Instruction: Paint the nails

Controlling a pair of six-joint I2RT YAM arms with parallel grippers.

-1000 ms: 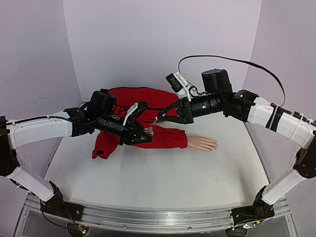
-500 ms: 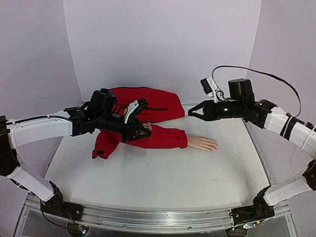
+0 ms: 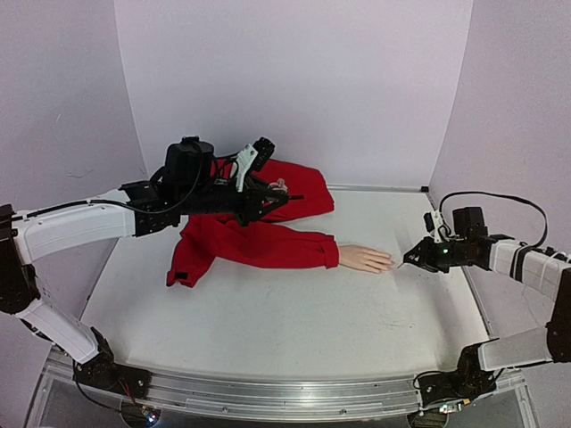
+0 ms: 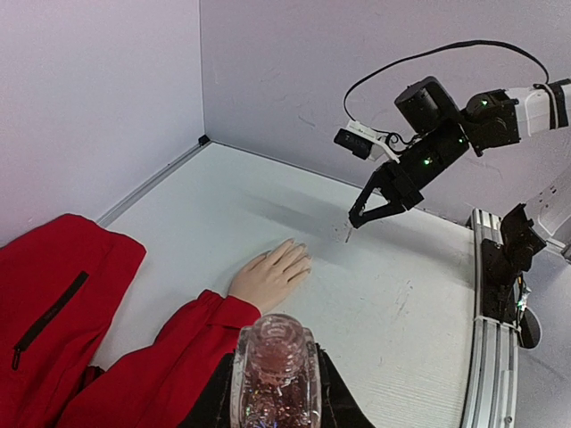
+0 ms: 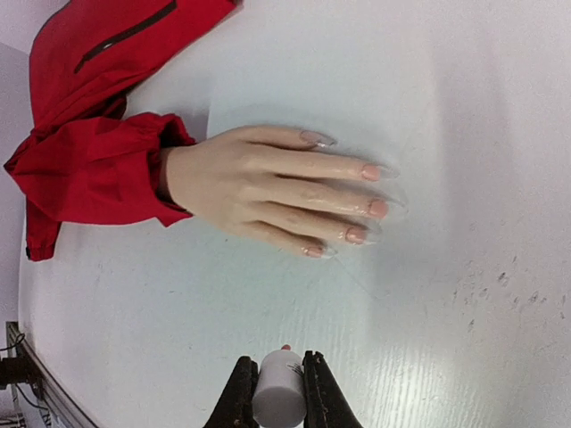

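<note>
A pale mannequin hand [image 3: 364,259] [image 4: 268,276] lies flat on the white table, in a red sleeve [image 3: 268,245]. Its pinkish nails [image 5: 370,172] point right, towards my right gripper [image 3: 414,259] [image 5: 277,370]. That gripper hangs low, just off the fingertips, and is shut on a white cap [image 5: 278,392] whose thin brush tip points down. My left gripper [image 3: 284,191] [image 4: 272,392] is raised over the red jacket at the back left. It is shut on a clear bottle [image 4: 272,370] of pink glitter polish, its open neck facing the hand.
The red jacket's body [image 3: 308,192] with a black zip [image 4: 49,312] lies bunched at the back. Walls close off the back and both sides. A metal rail [image 4: 491,312] runs along the table's front edge, and scuff marks [image 5: 500,281] dot the table beyond the fingertips.
My right arm swung from above the sleeve out to the right and down, ending low beside the fingertips. My left gripper rose and moved back with the bottle.
</note>
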